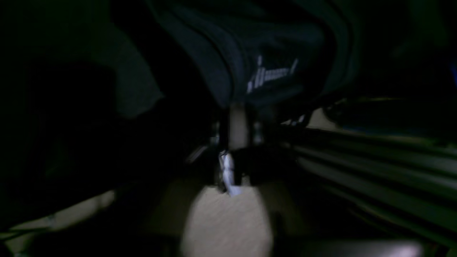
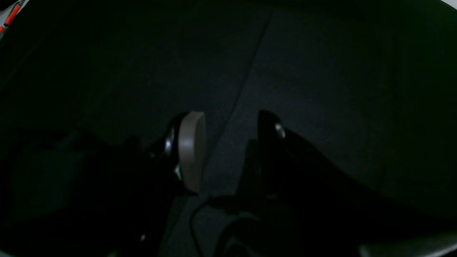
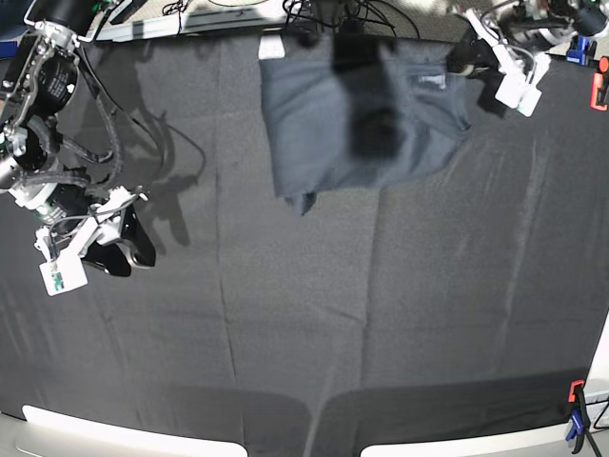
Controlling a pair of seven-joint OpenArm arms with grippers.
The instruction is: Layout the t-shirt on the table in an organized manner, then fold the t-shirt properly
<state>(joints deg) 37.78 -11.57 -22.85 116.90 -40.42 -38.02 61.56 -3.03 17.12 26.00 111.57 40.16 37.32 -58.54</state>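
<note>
Dim, motion-blurred wrist views; bright, evenly lit base view with soft arm shadows.

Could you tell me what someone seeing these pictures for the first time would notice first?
The eye goes first to the t-shirt, a rumpled charcoal heap at the far edge of the table, unevenly spread and not yet laid flat. Next comes the left pincer at the shirt's far corner, on the base view's right. The right pincer hangs open over bare cloth on that view's left, well apart from the garment.
</note>
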